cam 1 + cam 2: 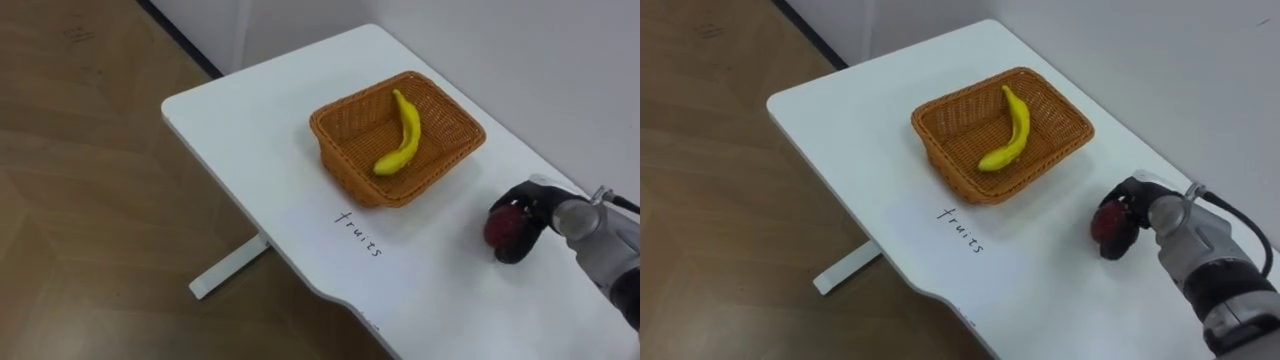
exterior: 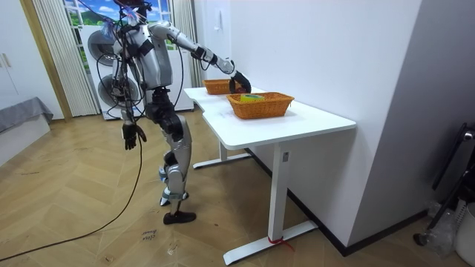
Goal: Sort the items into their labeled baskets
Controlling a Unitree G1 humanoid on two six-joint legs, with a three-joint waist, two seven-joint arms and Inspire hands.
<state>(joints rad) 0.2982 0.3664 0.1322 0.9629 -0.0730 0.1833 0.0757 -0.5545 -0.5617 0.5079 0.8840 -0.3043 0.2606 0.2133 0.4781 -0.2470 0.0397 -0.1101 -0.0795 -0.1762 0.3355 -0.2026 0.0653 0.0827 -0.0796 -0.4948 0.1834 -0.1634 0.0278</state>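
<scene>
the right robot hand (image 1: pixel 535 215), curled round a dark red fruit (image 1: pixel 502 228) near the basket (image 1: pixel 345 165), could drop it onto the surface (image 1: pixel 250 120) to roll off if opened early.

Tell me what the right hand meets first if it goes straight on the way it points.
Likely the near wall of the wicker basket, with bare table between. The right hand, curled round a dark red fruit, sits lower than the rim.
</scene>
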